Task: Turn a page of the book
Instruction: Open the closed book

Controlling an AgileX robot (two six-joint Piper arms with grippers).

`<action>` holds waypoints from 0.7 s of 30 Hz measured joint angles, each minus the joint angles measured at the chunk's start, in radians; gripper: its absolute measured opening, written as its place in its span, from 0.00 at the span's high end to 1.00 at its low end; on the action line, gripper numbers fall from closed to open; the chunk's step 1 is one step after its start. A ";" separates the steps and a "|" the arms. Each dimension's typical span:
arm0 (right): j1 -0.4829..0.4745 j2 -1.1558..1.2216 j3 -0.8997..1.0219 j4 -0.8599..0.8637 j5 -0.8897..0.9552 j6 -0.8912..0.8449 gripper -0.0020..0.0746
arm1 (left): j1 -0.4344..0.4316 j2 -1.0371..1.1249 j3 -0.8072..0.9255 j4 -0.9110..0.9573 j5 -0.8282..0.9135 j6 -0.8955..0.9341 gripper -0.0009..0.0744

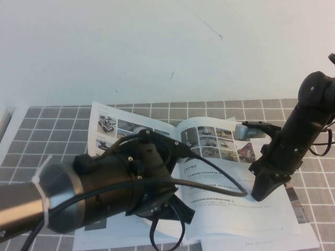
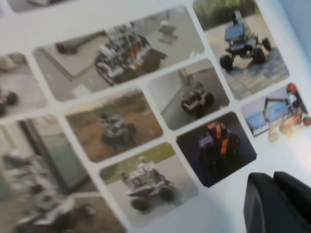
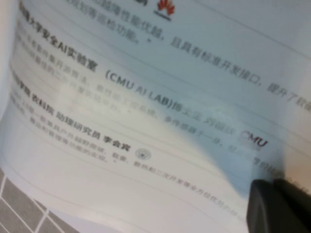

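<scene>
The book (image 1: 230, 209) lies open on the grey tiled table. Its left leaf, the page (image 1: 112, 128), is still raised and curved, with its grid of colour photos face up; this grid fills the left wrist view (image 2: 146, 126). My left gripper (image 1: 175, 209) is low over the book near the spine, mostly hidden under its own arm; its fingers (image 2: 265, 204) are shut and empty, tips above the glossy paper. My right gripper (image 1: 260, 194) is shut and its tip rests on the right leaf, which carries photos and text (image 3: 146, 121); the gripper also shows in the right wrist view (image 3: 279, 206).
Other sheets stick out beneath the book at the right (image 1: 299, 206) and front (image 1: 261, 243). A white wall (image 1: 167, 47) rises behind the tiled surface (image 1: 47, 125). Black cables (image 1: 209, 185) loop from the left arm across the book.
</scene>
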 joint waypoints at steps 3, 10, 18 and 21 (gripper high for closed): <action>0.000 0.003 0.000 0.000 -0.006 0.000 0.98 | 0.000 -0.017 -0.064 -0.007 0.067 0.046 0.99; 0.000 0.003 0.000 0.000 -0.007 -0.014 0.98 | 0.000 -0.081 -0.199 -0.030 0.146 0.162 0.99; 0.000 0.003 0.000 0.002 -0.012 -0.033 0.98 | 0.090 -0.004 -0.213 -0.030 0.091 0.225 0.99; 0.000 0.003 0.000 0.002 -0.012 -0.033 0.98 | 0.143 0.080 -0.213 -0.035 0.042 0.231 0.99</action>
